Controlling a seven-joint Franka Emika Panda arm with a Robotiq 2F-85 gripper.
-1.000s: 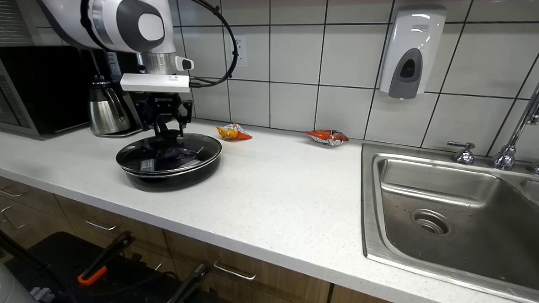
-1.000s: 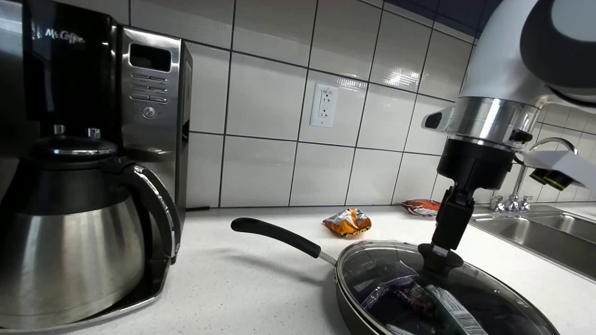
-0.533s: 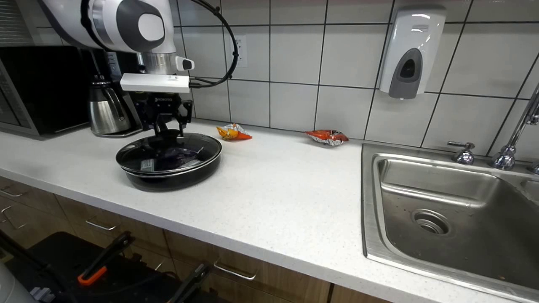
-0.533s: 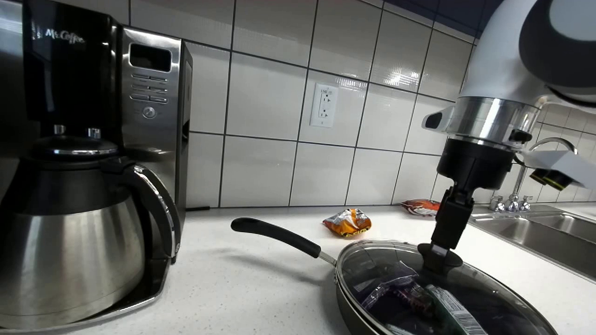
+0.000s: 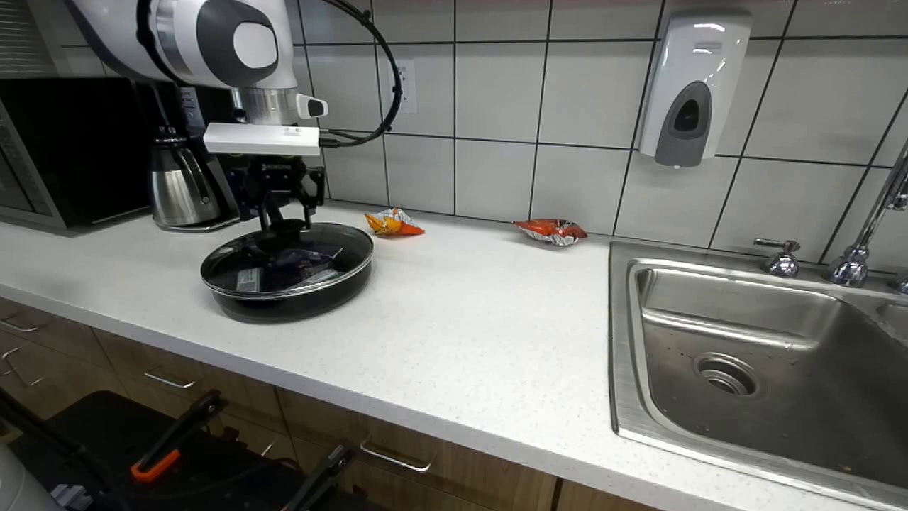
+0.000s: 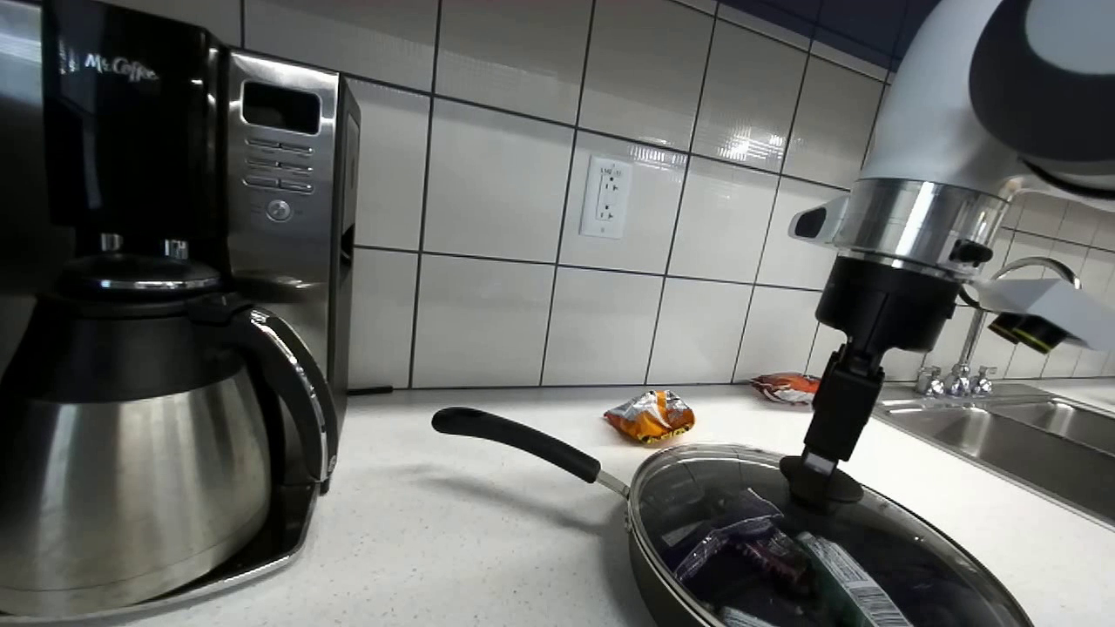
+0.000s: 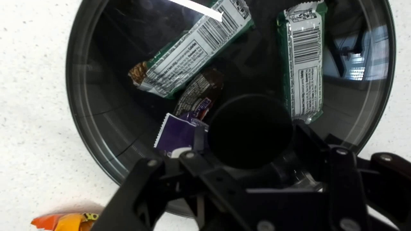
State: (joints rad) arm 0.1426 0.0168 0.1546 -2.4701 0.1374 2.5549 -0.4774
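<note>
Lid covers the pan, jaws open around its knob, orange packet nearby.

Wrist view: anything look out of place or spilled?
Yes: two slim bars in green-and-white wrappers lie under the round clear-glass lid in the black frying pan; packaged snacks look odd in cookware. No spill shows.

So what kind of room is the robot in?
It's most likely a kitchen: there's a sink, a coffee maker and a pan on the counter. I can't tell whether it's someone's home.
</note>
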